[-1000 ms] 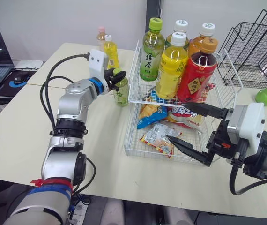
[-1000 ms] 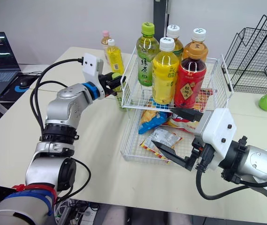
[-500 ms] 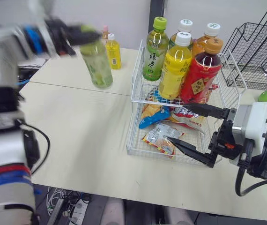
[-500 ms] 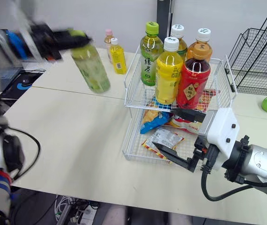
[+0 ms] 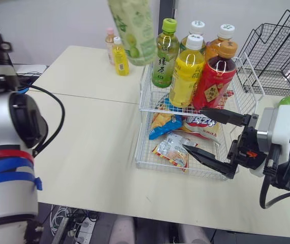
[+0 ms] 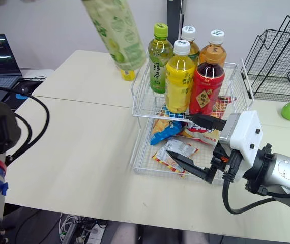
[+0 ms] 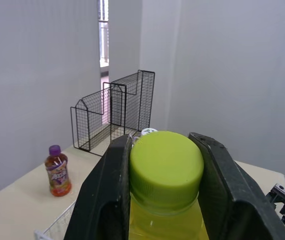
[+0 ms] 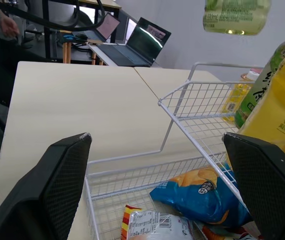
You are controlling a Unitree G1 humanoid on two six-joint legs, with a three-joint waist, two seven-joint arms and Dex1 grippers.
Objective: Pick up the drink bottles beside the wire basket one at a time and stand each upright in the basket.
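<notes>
I see the left gripper (image 7: 162, 150) pinching the lime-green cap of the pale green plastic drink bottle (image 5: 133, 31). The bottle hangs tilted in the air above the beige table (image 5: 84, 127), just beside the upper tier of the white wire basket (image 5: 155, 110). Right gripper (image 5: 195, 129) is spread wide in front of the lower tier.
</notes>
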